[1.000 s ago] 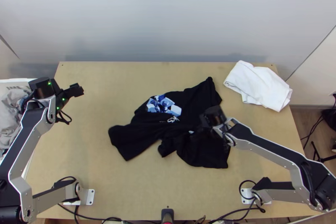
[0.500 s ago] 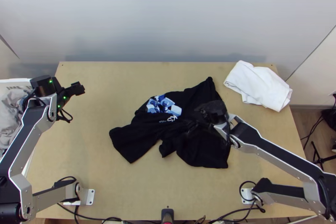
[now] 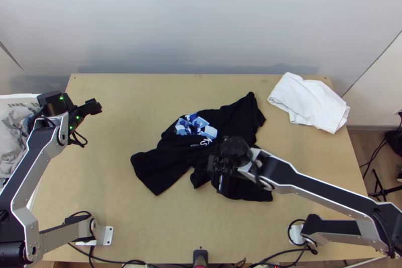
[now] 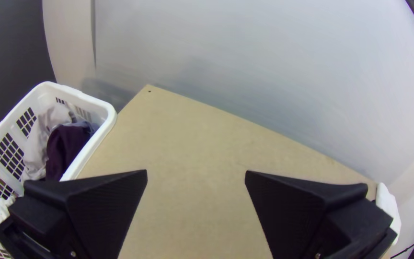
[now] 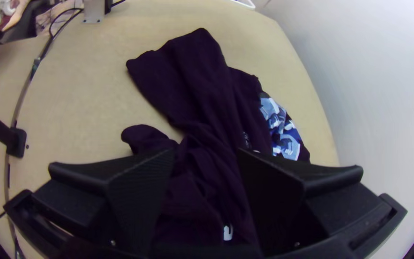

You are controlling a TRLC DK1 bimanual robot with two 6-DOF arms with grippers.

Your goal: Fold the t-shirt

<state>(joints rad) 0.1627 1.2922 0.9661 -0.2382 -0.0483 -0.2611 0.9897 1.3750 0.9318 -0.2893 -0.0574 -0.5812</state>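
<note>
One rumpled black t-shirt [image 3: 163, 166], one white cloth [image 3: 309, 103], left gripper [image 3: 95, 107] and right gripper [image 3: 217, 173] (two, both open)

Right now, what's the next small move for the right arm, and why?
Probably lower the right claw and pinch the small near-side flap to ease it outward. The claw is open over the t-shirt, which lies bunched and creased rather than spread, so folding it like this would likely trap wrinkles.

Right tool [image 3: 216, 173]: fingers apart above rumpled dark t-shirt [image 5: 195, 91], blue print [image 5: 286, 141] visible.
</note>
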